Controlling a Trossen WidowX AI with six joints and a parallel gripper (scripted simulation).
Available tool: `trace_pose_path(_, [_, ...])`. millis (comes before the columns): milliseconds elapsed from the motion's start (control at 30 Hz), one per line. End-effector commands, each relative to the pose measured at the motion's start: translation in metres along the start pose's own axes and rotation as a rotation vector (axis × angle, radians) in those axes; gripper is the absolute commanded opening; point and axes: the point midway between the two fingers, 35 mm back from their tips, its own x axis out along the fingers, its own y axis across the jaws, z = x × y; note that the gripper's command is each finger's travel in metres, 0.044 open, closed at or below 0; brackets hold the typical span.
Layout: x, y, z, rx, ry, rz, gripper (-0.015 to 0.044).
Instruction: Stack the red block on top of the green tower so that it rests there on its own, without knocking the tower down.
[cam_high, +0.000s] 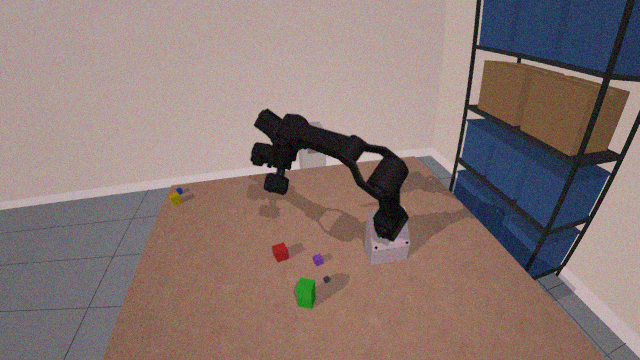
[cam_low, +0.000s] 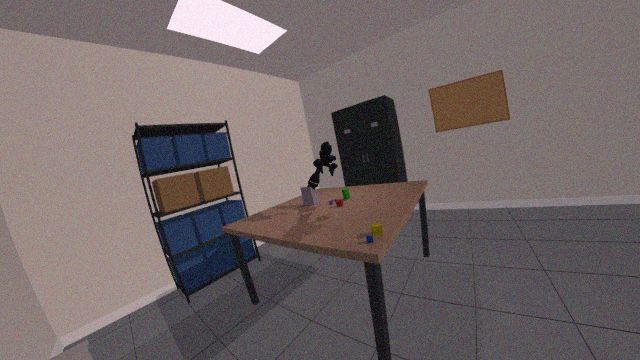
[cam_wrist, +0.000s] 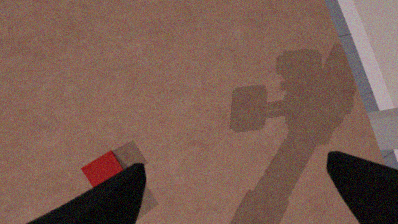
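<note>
The black arm is reaching out from its grey base (cam_high: 386, 246) over the brown table (cam_high: 210, 310), and its gripper (cam_wrist: 235, 192) is hanging high above the wood with the jaws spread wide apart and nothing between them. In the wrist view the two dark fingertips are showing at the lower corners, and the red block (cam_wrist: 102, 168) is peeking out just above the lower-left one, partly covered by it, lying flat on the table beside its own small shadow. In the top view the red block (cam_high: 280, 252) is sitting on the table well apart from the gripper, nearer the camera than the arm's wrist. The green tower (cam_high: 305, 292) is standing upright a little nearer still, close to the red block but not touching it. A small purple cube (cam_high: 318, 259) is lying between them toward the base, and a tiny dark ball (cam_high: 326, 279) is resting just beside the tower. Near the table's far left corner a yellow cube (cam_high: 175, 198) and a small blue piece (cam_high: 179, 190) are sitting together, far from the rest.
</note>
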Motion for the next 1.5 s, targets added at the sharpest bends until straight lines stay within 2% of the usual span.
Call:
trace_pose_path(0, [0.035, 0.037, -0.006, -0.157, 0.121, 0.161, 0.044])
trace_pose_path(333, [0.094, 0.109, -0.036, -0.42, 0.33, 0.5, 0.044])
trace_pose_path(667, [0.09, 0.11, -0.046, -0.424, 0.334, 0.506, 0.044])
trace_pose_path(967, [0.135, 0.133, -0.067, -0.423, 0.333, 0.509, 0.044])
trace_pose_path(1467, [0.149, 0.139, -0.072, -0.423, 0.333, 0.509, 0.044])
